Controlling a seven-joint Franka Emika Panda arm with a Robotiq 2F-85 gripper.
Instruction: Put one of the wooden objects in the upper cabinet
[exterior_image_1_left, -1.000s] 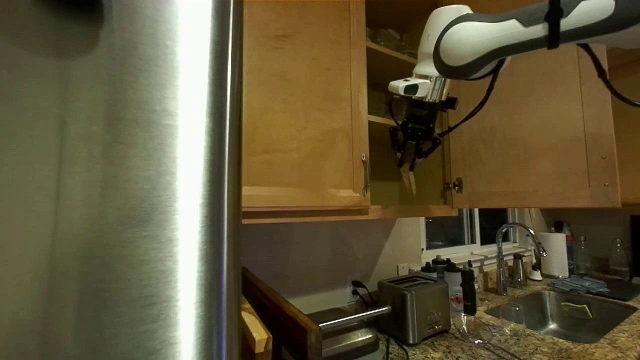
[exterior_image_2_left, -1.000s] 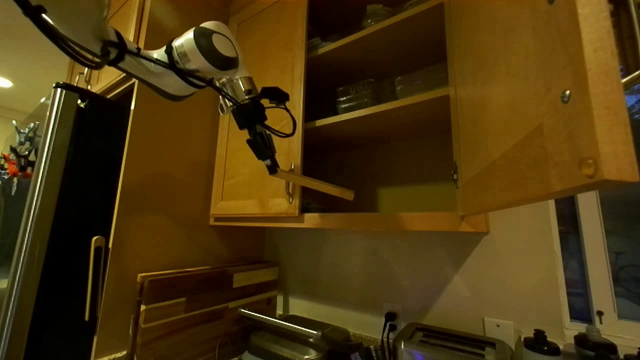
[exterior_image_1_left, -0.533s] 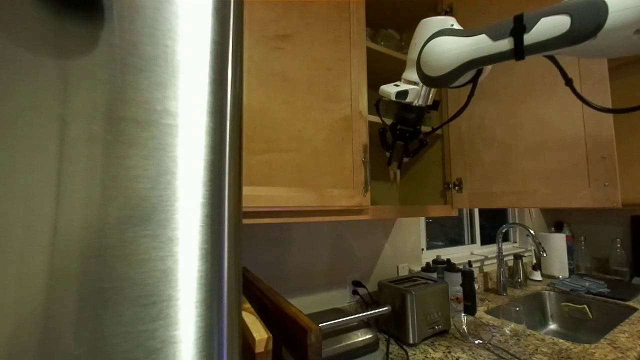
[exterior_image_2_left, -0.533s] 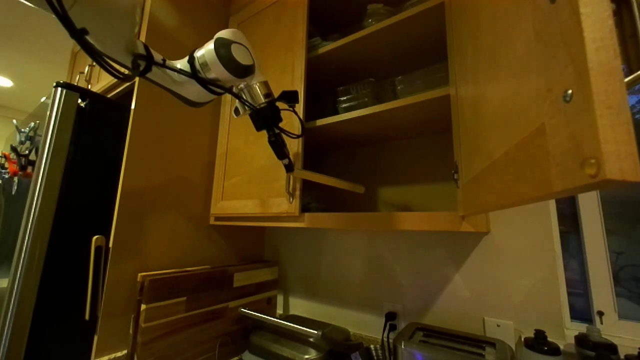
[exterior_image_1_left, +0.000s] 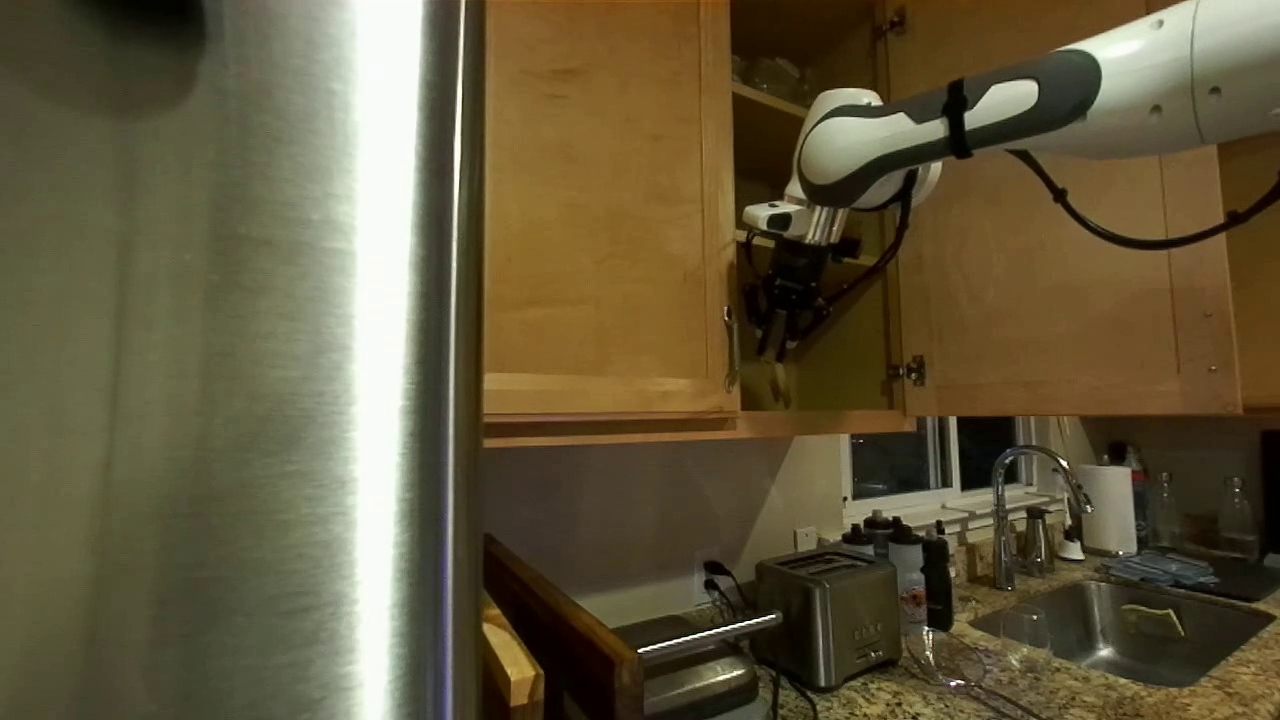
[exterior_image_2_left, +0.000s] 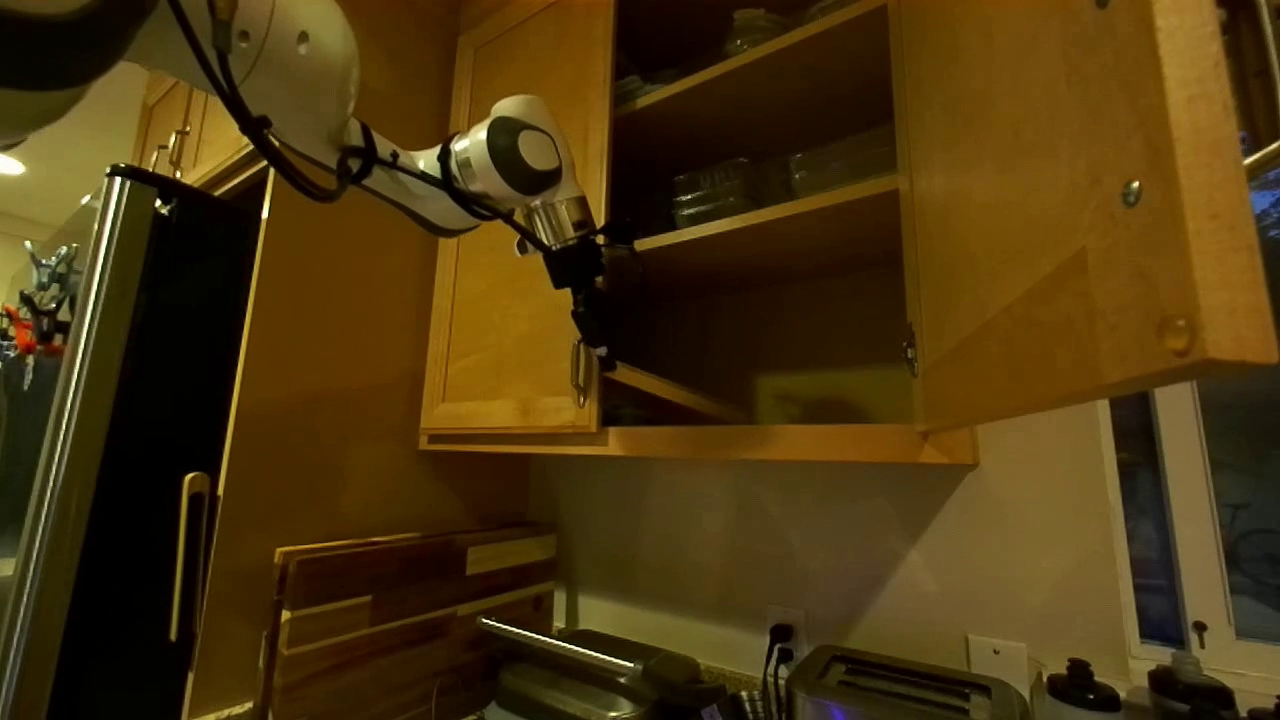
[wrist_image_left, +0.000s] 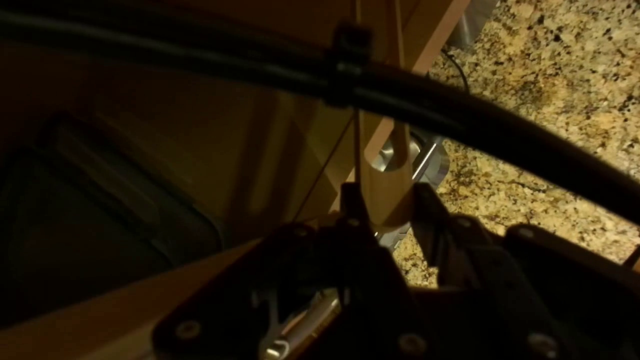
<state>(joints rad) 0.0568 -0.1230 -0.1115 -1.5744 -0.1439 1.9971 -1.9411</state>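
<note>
Below me spreads a speckled granite counter. In an exterior view I see on it a steel toaster, a low silver appliance with a bar handle just beside it, a cluster of drink bottles, a curved faucet and a paper towel roll, with a blue cloth near it. The sink set into the granite holds a yellowish pad. In the upper cabinet, clear containers rest on the lower shelf and a glass jar on the upper shelf.
</note>
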